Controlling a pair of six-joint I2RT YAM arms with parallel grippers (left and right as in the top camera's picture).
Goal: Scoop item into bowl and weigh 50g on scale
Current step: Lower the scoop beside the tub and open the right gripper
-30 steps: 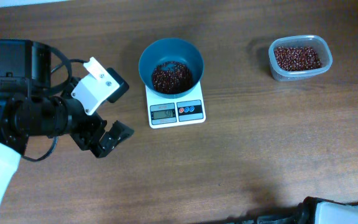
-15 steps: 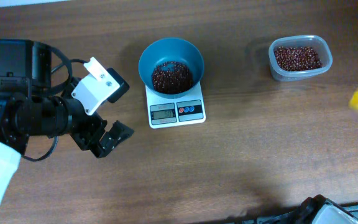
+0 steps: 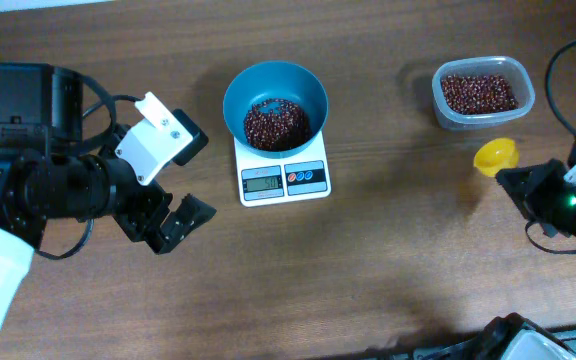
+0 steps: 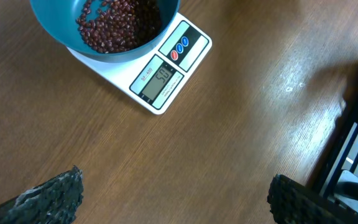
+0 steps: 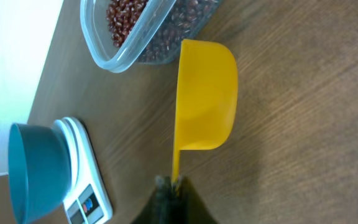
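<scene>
The teal bowl (image 3: 274,103) sits on the white scale (image 3: 284,178) and holds a heap of red-brown beans (image 3: 275,124); the display reads about 50. The bowl (image 4: 104,28) and scale (image 4: 166,74) also show in the left wrist view. My left gripper (image 3: 173,222) is open and empty over bare table, left of the scale. My right gripper (image 3: 516,185) is shut on the handle of a yellow scoop (image 3: 494,156), which is empty (image 5: 205,93), just below the clear tub of beans (image 3: 482,93). The bowl (image 5: 33,171) shows far off in the right wrist view.
The clear rectangular tub (image 5: 142,31) stands at the back right, close to the scoop. A black cable (image 3: 558,85) curves along the right edge. Dark equipment (image 3: 508,340) sits at the front edge.
My right arm has come into view from the right edge, carrying the yellow scoop leftward to just below the tub. The left arm, bowl and scale have not moved.
</scene>
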